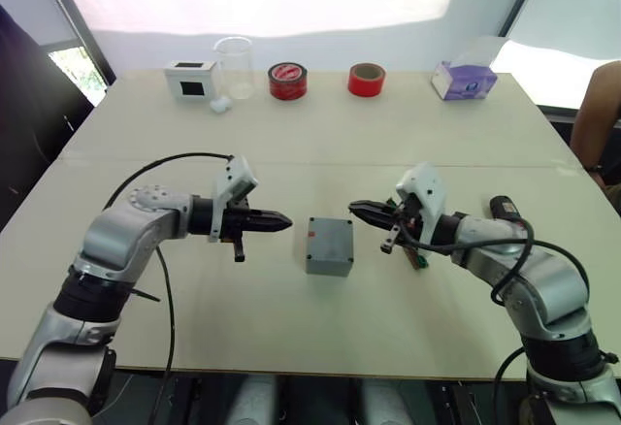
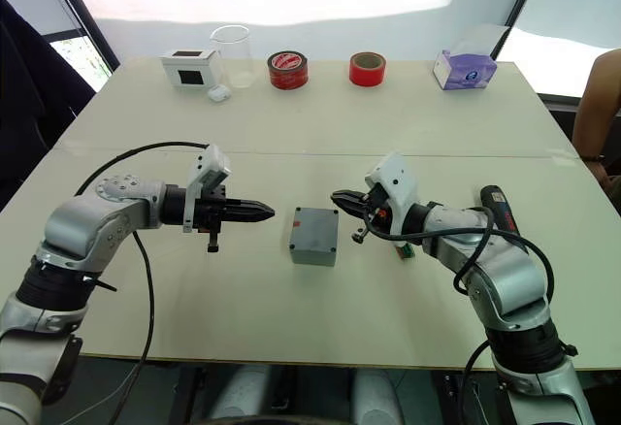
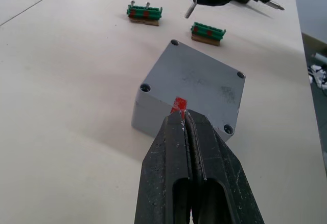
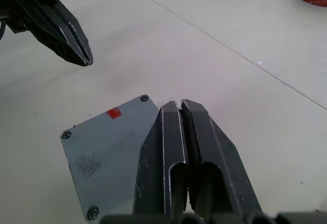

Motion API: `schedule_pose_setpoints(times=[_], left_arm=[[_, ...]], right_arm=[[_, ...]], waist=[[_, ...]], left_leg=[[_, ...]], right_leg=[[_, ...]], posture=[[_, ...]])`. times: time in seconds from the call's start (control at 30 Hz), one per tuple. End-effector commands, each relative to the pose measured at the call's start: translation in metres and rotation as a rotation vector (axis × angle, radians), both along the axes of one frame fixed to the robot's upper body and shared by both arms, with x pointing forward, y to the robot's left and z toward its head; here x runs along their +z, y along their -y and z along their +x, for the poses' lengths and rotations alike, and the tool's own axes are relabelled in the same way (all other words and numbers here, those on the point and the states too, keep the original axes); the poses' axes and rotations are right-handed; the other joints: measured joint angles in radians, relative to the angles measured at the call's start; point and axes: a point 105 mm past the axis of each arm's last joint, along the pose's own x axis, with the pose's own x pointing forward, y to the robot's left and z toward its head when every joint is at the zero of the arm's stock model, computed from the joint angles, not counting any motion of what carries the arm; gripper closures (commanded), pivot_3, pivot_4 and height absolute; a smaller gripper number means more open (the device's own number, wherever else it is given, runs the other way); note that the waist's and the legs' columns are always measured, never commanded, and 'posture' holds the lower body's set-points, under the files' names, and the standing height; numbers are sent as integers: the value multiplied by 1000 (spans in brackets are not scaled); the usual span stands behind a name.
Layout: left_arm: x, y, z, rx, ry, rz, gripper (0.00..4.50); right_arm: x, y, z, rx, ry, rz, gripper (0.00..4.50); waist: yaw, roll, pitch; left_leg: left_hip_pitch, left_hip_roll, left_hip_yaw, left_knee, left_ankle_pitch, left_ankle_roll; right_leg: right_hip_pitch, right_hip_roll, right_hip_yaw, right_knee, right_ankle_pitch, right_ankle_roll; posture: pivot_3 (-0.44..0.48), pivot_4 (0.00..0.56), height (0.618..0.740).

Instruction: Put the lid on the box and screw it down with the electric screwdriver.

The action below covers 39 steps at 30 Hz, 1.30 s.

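A: We're hovering both grippers, left gripper [image 2: 260,212] and right gripper [image 2: 340,198], fingers closed, the left empty and the right holding a screw, flanking the lidded box [image 2: 314,235] mid-table.

B: We're not risking a skidding box yet, since the electric screwdriver [image 2: 499,208] is lying untouched beside our right arm.

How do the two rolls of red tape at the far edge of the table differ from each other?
The left roll has a black inner core and a white-marked label on its top face; the right roll has a brown cardboard core and looks plain. The left roll stands beside the clear beaker, the right nearer the purple tissue box. Both lie flat.
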Motion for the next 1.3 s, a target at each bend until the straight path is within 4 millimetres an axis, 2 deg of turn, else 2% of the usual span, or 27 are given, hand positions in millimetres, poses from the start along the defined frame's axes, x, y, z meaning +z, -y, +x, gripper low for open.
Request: schedule_pose_setpoints(times=[0.03,0.2,0.57,0.9,1.3], left_arm=[[11,2,-3,-10,43,-15,4500],[11,3,-3,-7,43,-18,4500],[9,3,-4,-9,43,-12,4500],[6,4,-4,-12,42,-11,4500],[5,3,-4,-8,40,-10,4500]], right_arm=[[3,-1,4,4,44,-12,4484],[-7,3,8,-3,34,-42,4484],[-16,5,7,-5,21,-52,4484],[-4,3,6,0,47,-22,4484],[-2,-3,2,25,40,-14,4484]], waist=[[-1,0,0],[0,0,0],[-1,0,0],[-1,0,0],[0,0,0]], left_leg=[[0,0,0,0,0,0],[0,0,0,0,0,0],[0,0,0,0,0,0],[0,0,0,0,0,0],[0,0,0,0,0,0]], right_leg=[[0,0,0,0,0,0],[0,0,0,0,0,0],[0,0,0,0,0,0],[0,0,0,0,0,0],[0,0,0,0,0,0]], posture=[[0,150,740],[0,150,740],[0,150,740],[0,150,740],[0,150,740]])
